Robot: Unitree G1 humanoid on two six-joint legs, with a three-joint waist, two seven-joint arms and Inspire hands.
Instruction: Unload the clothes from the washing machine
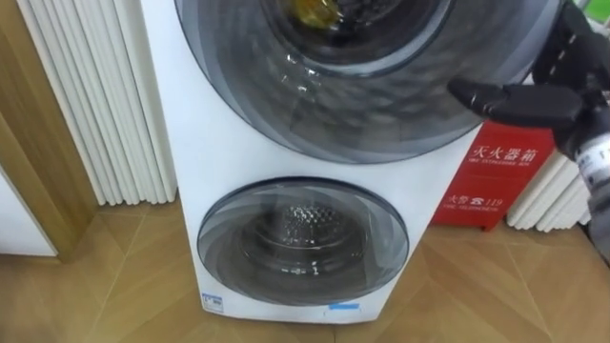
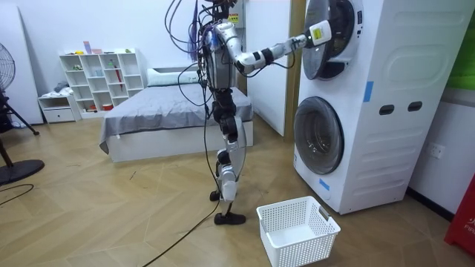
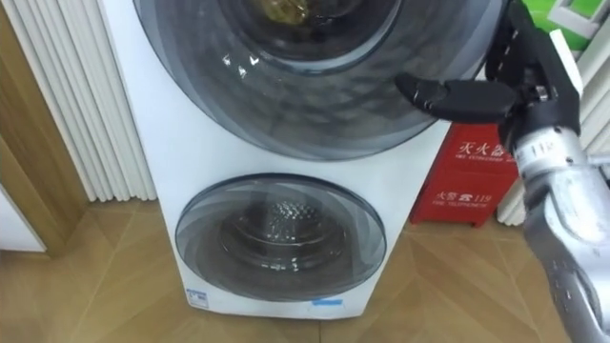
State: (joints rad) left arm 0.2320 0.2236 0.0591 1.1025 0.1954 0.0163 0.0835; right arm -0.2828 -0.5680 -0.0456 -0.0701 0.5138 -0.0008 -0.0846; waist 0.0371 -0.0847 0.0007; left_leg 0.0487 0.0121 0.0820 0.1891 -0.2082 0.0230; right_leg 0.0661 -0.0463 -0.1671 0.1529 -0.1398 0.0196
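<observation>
We are looking down the front of a white washer (image 1: pixel 191 143) that has two round doors, one stacked above the other. The upper door (image 1: pixel 381 95) spans the frame from 10 to 2 o'clock and is cut off at the top. The lower door (image 1: pixel 303 243) sits at 6 o'clock, and bare metal drum shows behind its glass.

The right hand (image 1: pixel 562 97) comes in at 3 o'clock and rests at the upper door's right rim. Its thumb stretches flat across the glass toward 9 o'clock. Its fingers rise toward 12 and run out of frame. The hand is spread wide and seems to hold nothing.

The clothes (image 1: pixel 313 10) are, we judge, the yellowish patch behind the upper glass at 12 o'clock. That puts them at about 10 o'clock from the hand, inside the drum. The patch is cut off, so we cannot tell its shape or long axis. The door is already partly open. It seems to stand between the hand and the clothes, so it probably has to swing open wider first.

A red box (image 1: pixel 496 176) stands at 4 o'clock, just beside the washer. In the room view the robot stands upright facing the washer with that arm raised. A white basket (image 2: pixel 297 250) sits on the floor at 5 o'clock, near its feet.
</observation>
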